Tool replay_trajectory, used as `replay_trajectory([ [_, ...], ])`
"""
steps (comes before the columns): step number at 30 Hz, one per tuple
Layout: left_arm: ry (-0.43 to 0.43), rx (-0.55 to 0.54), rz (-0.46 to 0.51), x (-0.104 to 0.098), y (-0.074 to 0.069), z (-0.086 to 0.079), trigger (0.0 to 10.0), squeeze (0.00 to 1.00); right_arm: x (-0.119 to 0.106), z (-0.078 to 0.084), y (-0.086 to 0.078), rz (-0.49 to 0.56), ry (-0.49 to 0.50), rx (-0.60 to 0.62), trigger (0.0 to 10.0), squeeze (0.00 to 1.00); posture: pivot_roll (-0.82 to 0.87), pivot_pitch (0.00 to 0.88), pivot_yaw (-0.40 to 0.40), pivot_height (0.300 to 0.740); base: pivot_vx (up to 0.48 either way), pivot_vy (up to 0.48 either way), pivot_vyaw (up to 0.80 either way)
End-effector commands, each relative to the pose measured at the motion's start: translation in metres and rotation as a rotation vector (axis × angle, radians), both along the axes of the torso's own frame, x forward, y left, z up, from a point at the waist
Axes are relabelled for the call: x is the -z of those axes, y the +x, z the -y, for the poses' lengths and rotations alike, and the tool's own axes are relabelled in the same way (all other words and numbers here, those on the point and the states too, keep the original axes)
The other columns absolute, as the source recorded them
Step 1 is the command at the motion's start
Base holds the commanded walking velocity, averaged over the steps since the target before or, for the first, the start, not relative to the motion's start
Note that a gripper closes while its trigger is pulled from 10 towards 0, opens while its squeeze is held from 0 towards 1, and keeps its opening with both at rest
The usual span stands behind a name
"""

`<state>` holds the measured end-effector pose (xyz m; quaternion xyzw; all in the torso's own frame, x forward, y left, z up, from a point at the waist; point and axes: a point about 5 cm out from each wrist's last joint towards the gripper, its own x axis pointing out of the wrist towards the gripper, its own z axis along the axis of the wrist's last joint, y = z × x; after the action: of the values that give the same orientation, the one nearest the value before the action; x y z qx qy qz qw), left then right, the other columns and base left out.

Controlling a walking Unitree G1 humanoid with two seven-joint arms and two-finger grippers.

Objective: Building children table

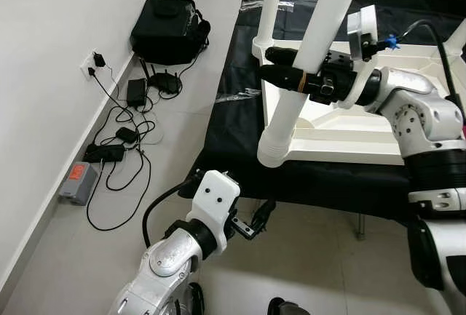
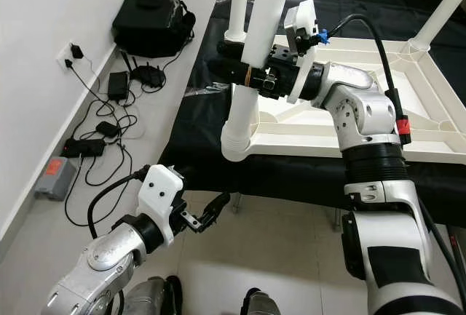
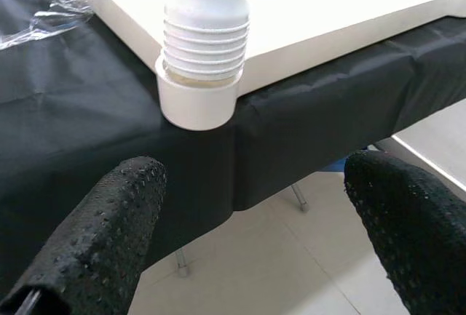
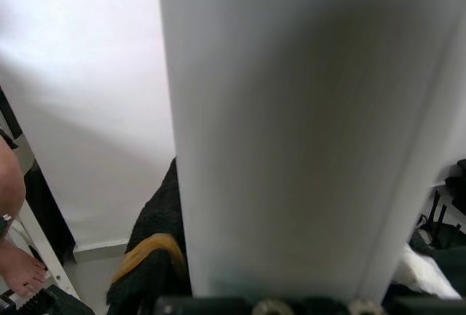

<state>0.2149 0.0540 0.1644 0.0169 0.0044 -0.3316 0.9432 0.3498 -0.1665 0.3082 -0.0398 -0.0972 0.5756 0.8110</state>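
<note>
A white children's table [image 1: 342, 140] lies upside down on a black-covered platform [image 1: 233, 133]. One white table leg [image 1: 295, 104] leans up from the table's near left corner socket [image 3: 196, 100], its ribbed end [image 3: 206, 38] sitting in that socket. My right gripper [image 1: 290, 75] is shut on this leg about halfway up, and the leg [image 4: 306, 126] sits close in the right wrist view. My left gripper [image 1: 261, 219] hangs open and holds nothing, low in front of the platform edge, below the socket. A second leg [image 1: 269, 9] stands at the far left corner.
Against the left wall lie a black bag [image 1: 169, 28], a power strip with tangled cables [image 1: 105, 153] and a grey-orange box [image 1: 78, 182]. Clear plastic wrap [image 1: 237, 95] lies on the black cover. A third leg [image 2: 440, 13] rises at the far right. A person's bare foot [image 4: 18, 271] is on the floor.
</note>
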Motion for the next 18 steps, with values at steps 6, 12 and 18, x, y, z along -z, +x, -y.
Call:
replay_trajectory([
  [6,0.003,0.01,-0.012,-0.0009,-0.0041,0.0006,10.0,0.0,-0.0026,-0.0086,0.0011,0.044,-0.05,-0.038,10.0,0.0,0.17,0.184,-0.062,0.74,0.0,0.0,0.0],
  [12,0.002,0.012,0.0,-0.0041,-0.0037,0.0012,10.0,0.0,0.0003,-0.013,-0.0009,0.054,-0.082,-0.073,10.0,0.0,0.17,0.184,-0.057,0.74,0.0,0.0,0.0],
  [18,-0.003,0.014,0.005,-0.0063,-0.0039,0.0021,10.0,0.0,0.0024,-0.0102,0.0044,0.052,-0.086,-0.041,10.0,0.0,0.17,0.184,-0.06,0.74,0.0,0.0,0.0],
])
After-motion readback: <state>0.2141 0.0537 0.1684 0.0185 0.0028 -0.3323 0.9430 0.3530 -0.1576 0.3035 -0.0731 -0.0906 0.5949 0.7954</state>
